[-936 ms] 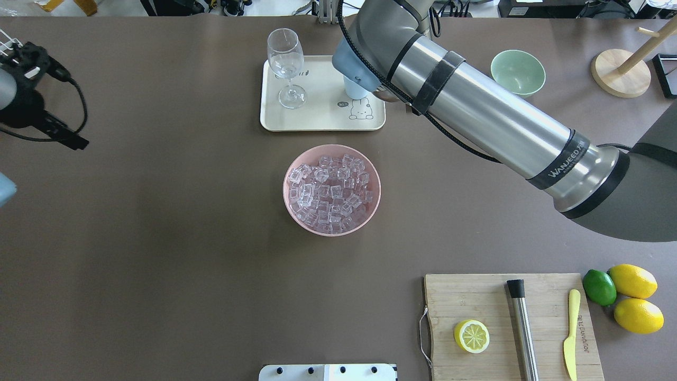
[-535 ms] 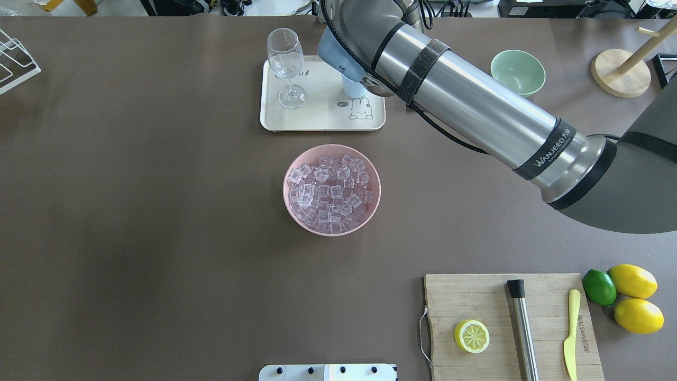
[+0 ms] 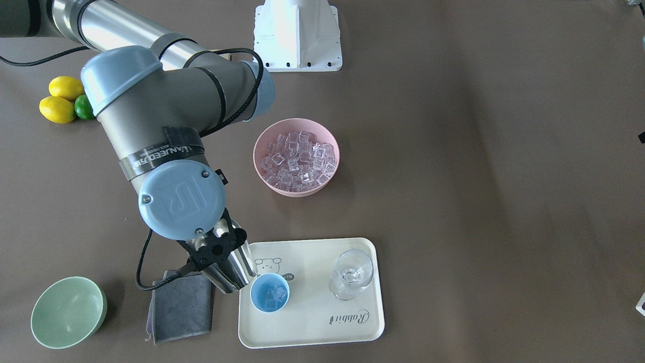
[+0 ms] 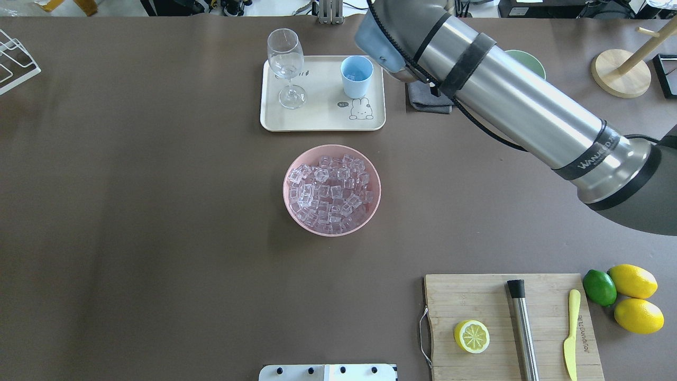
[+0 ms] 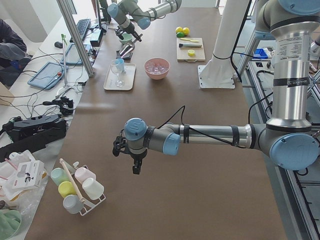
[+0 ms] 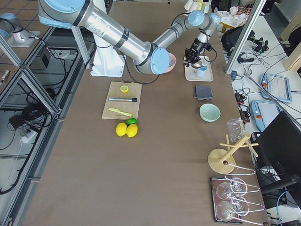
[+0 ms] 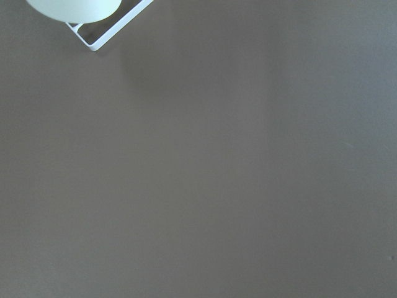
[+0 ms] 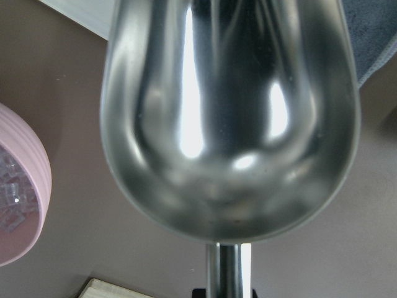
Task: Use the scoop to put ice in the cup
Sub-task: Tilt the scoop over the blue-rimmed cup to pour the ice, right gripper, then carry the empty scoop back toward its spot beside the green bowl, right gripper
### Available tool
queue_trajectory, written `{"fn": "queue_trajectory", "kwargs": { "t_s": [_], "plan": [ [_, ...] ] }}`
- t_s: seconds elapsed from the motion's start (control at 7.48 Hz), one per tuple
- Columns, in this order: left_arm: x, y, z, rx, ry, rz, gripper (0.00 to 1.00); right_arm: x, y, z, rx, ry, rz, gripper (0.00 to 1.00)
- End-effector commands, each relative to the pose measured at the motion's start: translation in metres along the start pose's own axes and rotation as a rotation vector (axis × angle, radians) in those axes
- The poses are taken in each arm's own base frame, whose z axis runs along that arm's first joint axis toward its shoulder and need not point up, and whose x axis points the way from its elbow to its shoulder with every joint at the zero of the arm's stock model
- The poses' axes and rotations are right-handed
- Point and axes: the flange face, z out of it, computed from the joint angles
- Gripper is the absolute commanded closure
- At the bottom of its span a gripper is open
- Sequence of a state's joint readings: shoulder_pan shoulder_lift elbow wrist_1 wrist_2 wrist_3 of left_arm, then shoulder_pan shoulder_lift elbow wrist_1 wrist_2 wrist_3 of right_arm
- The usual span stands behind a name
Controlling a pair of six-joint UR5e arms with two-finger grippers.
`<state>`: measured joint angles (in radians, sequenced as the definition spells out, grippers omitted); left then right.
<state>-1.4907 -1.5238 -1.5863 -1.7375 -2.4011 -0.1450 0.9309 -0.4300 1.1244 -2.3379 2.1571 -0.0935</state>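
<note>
The light-blue cup (image 3: 270,292) stands on the cream tray (image 3: 312,330) with a few ice cubes in it; it also shows in the overhead view (image 4: 356,75). A pink bowl (image 3: 296,157) full of ice (image 4: 330,190) sits mid-table. My right gripper (image 3: 217,249) is shut on the handle of the steel scoop (image 3: 233,272), which hangs tilted beside the cup, over the tray's edge and a grey cloth. The scoop's trough (image 8: 229,118) is empty. My left gripper (image 5: 136,167) hangs low over bare table far from these; I cannot tell if it is open or shut.
A wine glass (image 3: 351,275) stands on the tray. A grey cloth (image 3: 180,306) and a pale green bowl (image 3: 68,311) lie beside the tray. A cutting board (image 4: 476,296) holds a lemon half, a steel cylinder and a yellow knife. Lemons and a lime (image 4: 599,286) sit beside it.
My right arm has swung right in the overhead view, uncovering the cup. The left gripper left the overhead view's left edge.
</note>
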Motion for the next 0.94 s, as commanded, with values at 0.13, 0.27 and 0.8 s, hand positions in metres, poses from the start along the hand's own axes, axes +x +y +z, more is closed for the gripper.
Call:
{"fn": "queue_trajectory", "kwargs": {
  "t_s": [0.13, 0.27, 0.8],
  "plan": [
    [-0.028, 0.010, -0.009, 0.002, 0.003, -0.085, 0.02, 0.070, 0.135, 0.032, 0.133, 0.005, 0.125, 1.00],
    [-0.032, 0.012, -0.008, 0.000, 0.004, -0.092, 0.02, 0.084, 0.179, 0.062, 0.149, 0.000, 0.196, 1.00],
    [-0.037, 0.017, -0.012, 0.008, 0.009, -0.102, 0.02, 0.164, 0.263, 0.161, 0.190, -0.063, 0.428, 1.00]
  ]
}}
